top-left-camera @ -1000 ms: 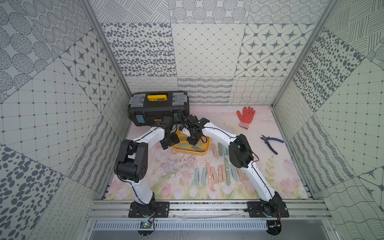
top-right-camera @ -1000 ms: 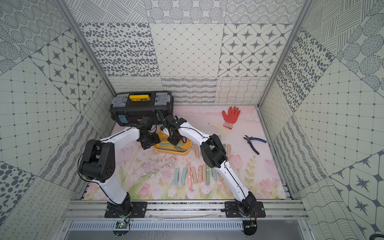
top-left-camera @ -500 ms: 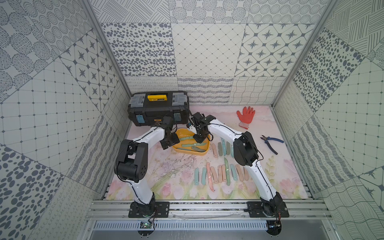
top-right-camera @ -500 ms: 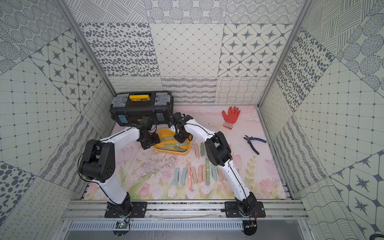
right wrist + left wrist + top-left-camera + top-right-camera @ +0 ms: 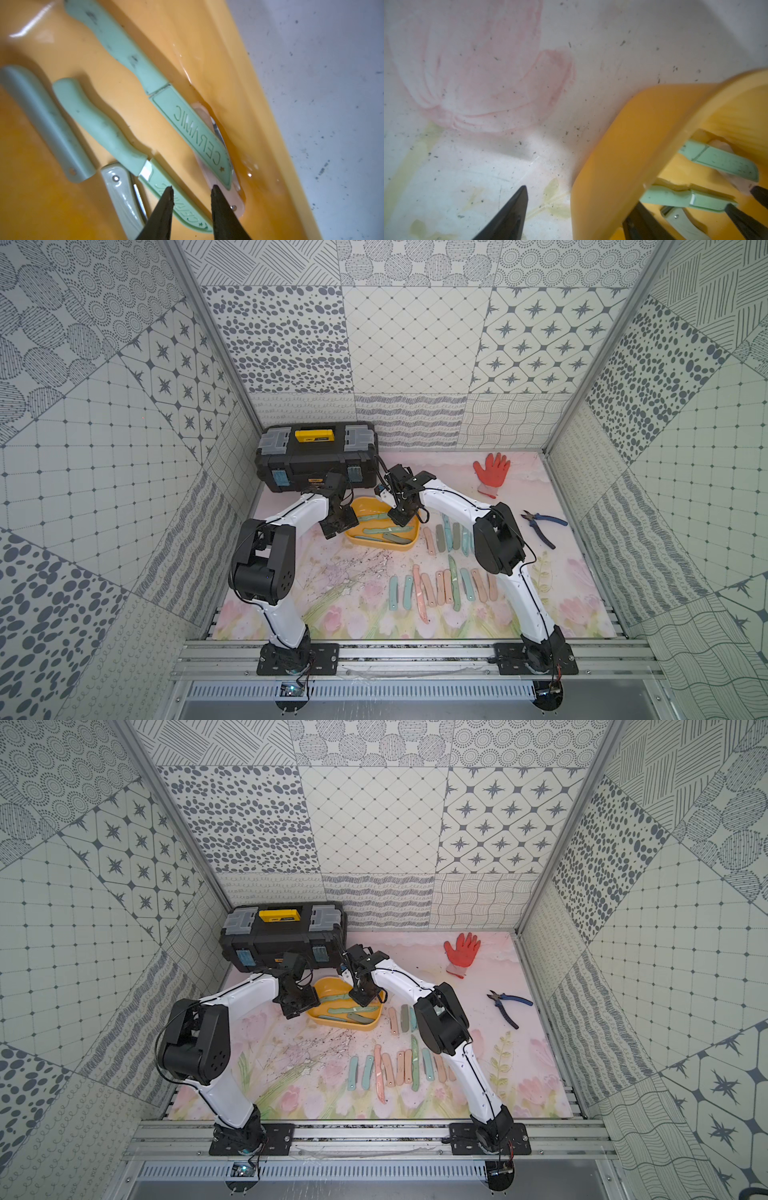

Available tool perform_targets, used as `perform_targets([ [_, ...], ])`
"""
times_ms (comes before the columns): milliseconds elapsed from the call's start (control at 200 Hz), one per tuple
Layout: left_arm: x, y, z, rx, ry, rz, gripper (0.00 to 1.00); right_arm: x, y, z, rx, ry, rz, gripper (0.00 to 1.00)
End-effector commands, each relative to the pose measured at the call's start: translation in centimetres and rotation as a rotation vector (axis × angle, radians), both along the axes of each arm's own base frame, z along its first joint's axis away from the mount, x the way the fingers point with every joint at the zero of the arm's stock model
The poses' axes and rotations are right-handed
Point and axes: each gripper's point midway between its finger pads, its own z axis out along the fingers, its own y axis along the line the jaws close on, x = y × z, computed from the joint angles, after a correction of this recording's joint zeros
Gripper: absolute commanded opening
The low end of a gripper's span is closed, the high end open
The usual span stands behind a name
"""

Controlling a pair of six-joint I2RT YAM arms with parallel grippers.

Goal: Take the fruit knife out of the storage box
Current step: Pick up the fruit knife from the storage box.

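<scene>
Left gripper (image 5: 579,196) astride storage box (image 5: 386,546) left wall: jaws wide, 1 finger outside, 1 inside, not clamped; likely bracing box. Fruit knife (image 5: 193,128), mint, sheathed, inside box against side wall. Right gripper (image 5: 192,191) over box: part-open, empty, tips near sheath end, likely lining up pinch.

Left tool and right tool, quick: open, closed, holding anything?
Left tool: open, straddling the yellow storage box wall, gripping nothing.
Right tool: open, narrow gap, empty, above a green sheathed ceramic knife.
</scene>
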Motion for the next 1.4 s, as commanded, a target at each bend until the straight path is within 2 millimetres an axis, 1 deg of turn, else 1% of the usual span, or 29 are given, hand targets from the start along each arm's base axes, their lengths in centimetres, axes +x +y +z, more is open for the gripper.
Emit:
perform_targets([
  [0, 0.1, 0.0, 0.3, -0.006, -0.006, 0.005, 0.68, 0.3, 3.7, 4.8, 0.170, -0.101, 0.079, 0.34],
  [15, 0.1, 0.0, 0.3, -0.006, -0.006, 0.004, 0.68, 0.3, 3.9, 5.0, 0.177, -0.104, 0.082, 0.35],
  [85, 0.1, 0.0, 0.2, -0.007, -0.004, 0.004, 0.68, 0.5, 4.7, 4.6, 0.187, -0.094, 0.105, 0.38],
  [195, 0.1, 0.0, 0.1, -0.008, -0.001, 0.003, 0.68, 0.8, 5.8, 3.5, 0.183, -0.068, 0.133, 0.42],
  [235, 0.1, -0.1, 0.1, -0.008, -0.001, 0.002, 0.68, 0.9, 5.9, 2.8, 0.171, -0.049, 0.138, 0.43],
  [355, 0.1, 0.1, 0.2, -0.007, -0.003, 0.005, 0.68, 1.0, 6.6, 1.6, 0.161, -0.006, 0.154, 0.46],
  [415, 0.1, 0.1, 0.2, -0.006, -0.003, 0.003, 0.68, 0.8, 6.6, 1.0, 0.154, 0.018, 0.161, 0.48],
  [470, 0.1, 0.1, 0.2, -0.006, -0.003, 0.004, 0.68, 0.5, 6.8, 0.6, 0.151, 0.031, 0.173, 0.52],
  [620, 0.1, 0.0, 0.3, -0.010, -0.004, 0.003, 0.68, 0.9, 6.6, 0.2, 0.139, 0.017, 0.169, 0.57],
  [720, 0.1, 0.0, 0.2, -0.011, -0.003, 0.005, 0.68, 1.0, 6.4, -0.2, 0.123, 0.014, 0.166, 0.59],
  [880, 0.1, 0.0, 0.2, -0.012, -0.004, 0.005, 0.68, 1.1, 5.9, -1.5, 0.077, 0.023, 0.163, 0.62],
  [1151, 0.1, 0.0, 0.3, -0.014, -0.006, 0.006, 0.68, 1.1, 5.5, -3.1, 0.030, 0.038, 0.169, 0.62],
  [1216, 0.1, 0.0, 0.3, -0.013, -0.006, 0.004, 0.68, 1.0, 5.3, -3.3, 0.023, 0.045, 0.172, 0.61],
  [1396, 0.2, 0.0, 0.2, -0.017, -0.005, 0.008, 0.68, 0.8, 5.3, -3.1, 0.023, 0.050, 0.174, 0.55],
])
